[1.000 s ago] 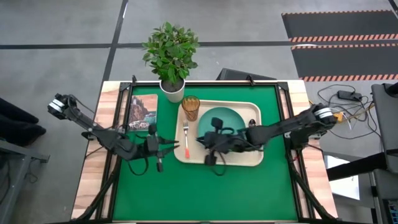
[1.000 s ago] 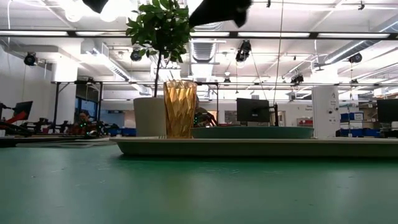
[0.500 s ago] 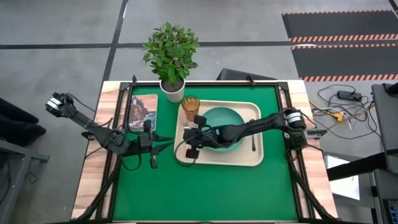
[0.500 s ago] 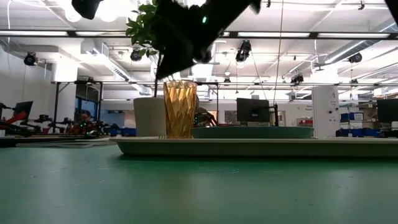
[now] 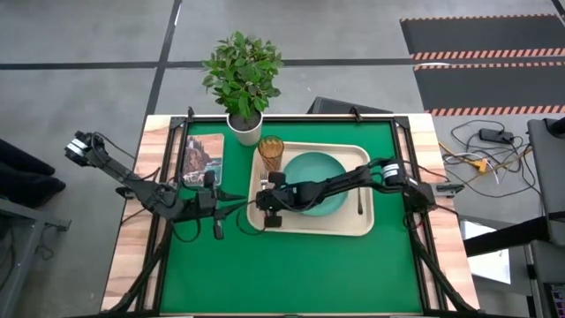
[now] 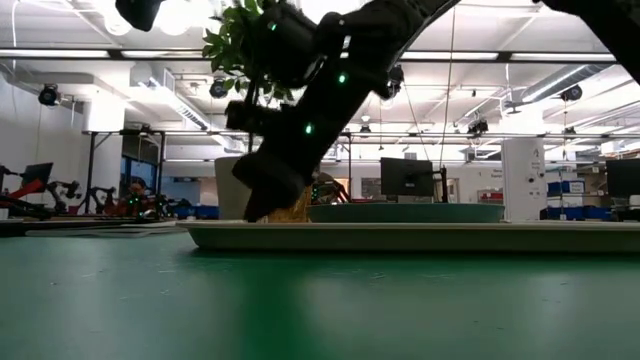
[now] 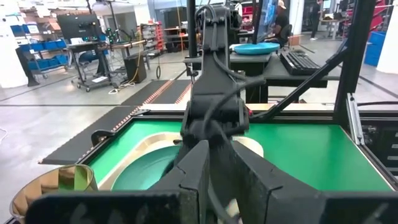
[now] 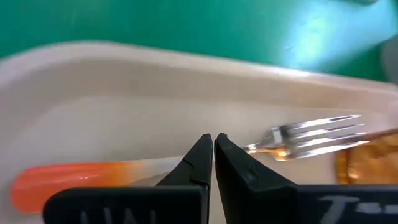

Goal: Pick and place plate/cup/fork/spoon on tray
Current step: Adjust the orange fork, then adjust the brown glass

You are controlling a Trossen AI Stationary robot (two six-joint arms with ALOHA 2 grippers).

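High view: the right end effector (image 5: 266, 205) has swept from the plate's near edge across to the tray's (image 5: 349, 227) left side and now sits low over the fork (image 8: 186, 163), fingers pressed together, nothing gripped. Plate (image 5: 320, 177), cup (image 5: 270, 152), fork and spoon (image 5: 359, 200) all lie on the tray, so this looks like a final nudge or check of the fork. Left end effector (image 5: 231, 202) waits just left of the tray, over the bench (image 5: 291, 265), fingers apart.
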